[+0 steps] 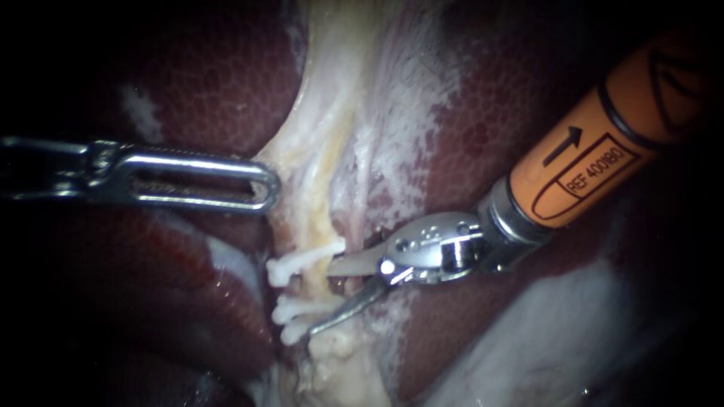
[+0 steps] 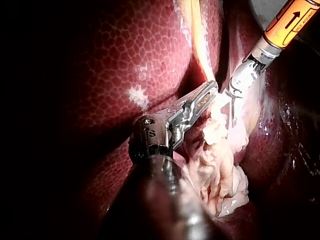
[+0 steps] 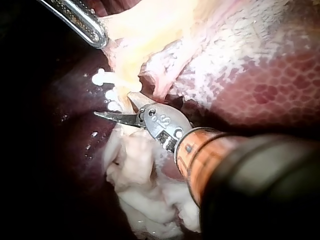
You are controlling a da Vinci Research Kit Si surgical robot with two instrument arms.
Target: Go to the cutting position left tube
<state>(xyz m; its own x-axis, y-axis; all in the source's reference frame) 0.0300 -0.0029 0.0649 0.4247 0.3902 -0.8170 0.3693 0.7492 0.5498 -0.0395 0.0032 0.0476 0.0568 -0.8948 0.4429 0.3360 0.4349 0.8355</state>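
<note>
The right instrument ends in two blades, and they stand wide apart with nothing gripped. One blade lies just below the lone clip and almost touches it. The other angles away from that clip, across the pair of clips further down. The clipped tube, the task's thing, runs under the lone clip and on to the pair. The bare stretch below the lone clip sits inside the open blades. I cannot tell whether either blade already touches it.

Well to the far side of the lone clip from the blades, the left instrument has its jaws closed flat on the edge of the pale tissue above that clip, and seems to draw it sideways. The dark liver surrounds all of this.

I judge the approach nearly complete, since the blades already bracket the gap between the clips. The next move calls for a small, careful advance, so that the tube sits deep in the blades' throat, midway below the lone clip. The blades must stay clear of every clip, and the tube should stay taut
</note>
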